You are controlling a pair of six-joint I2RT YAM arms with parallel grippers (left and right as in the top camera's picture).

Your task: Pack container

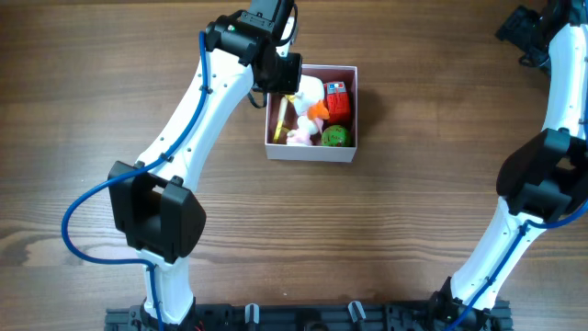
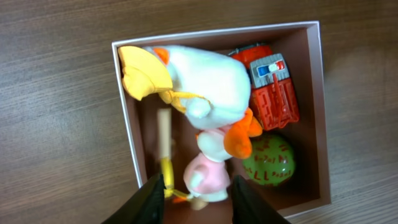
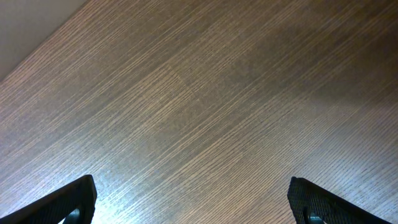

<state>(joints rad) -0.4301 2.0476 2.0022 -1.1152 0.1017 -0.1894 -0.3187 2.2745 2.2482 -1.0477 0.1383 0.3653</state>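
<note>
White-walled and pink inside, the container (image 2: 126, 118) sits on the wooden counter (image 3: 186, 93) toward the left arm's side, directly under the left end effector (image 2: 198, 202). That end effector hangs over the far-left part of the box with its fingers apart, clamping nothing; a small pink toy (image 2: 208, 177) lies in the gap below them.

Along the left wall lies a thin stick toy (image 2: 165, 134) with a yellow end. Beside it, a white plush duck (image 2: 208, 81) fills the middle. A red fire truck (image 2: 273, 93) and a green ball (image 2: 268, 160) take the right side.

The step in hand looks like leaving the pink toy in place and getting clear. Doing it well probably means rising straight up with the fingers held apart, so neither pad drags the pink toy or catches the stick. Drifting left risks nudging the thin wall and shifting the whole box.

Far to the right, the right end effector (image 3: 199, 202) is spread wide over bare wood, holding nothing.
</note>
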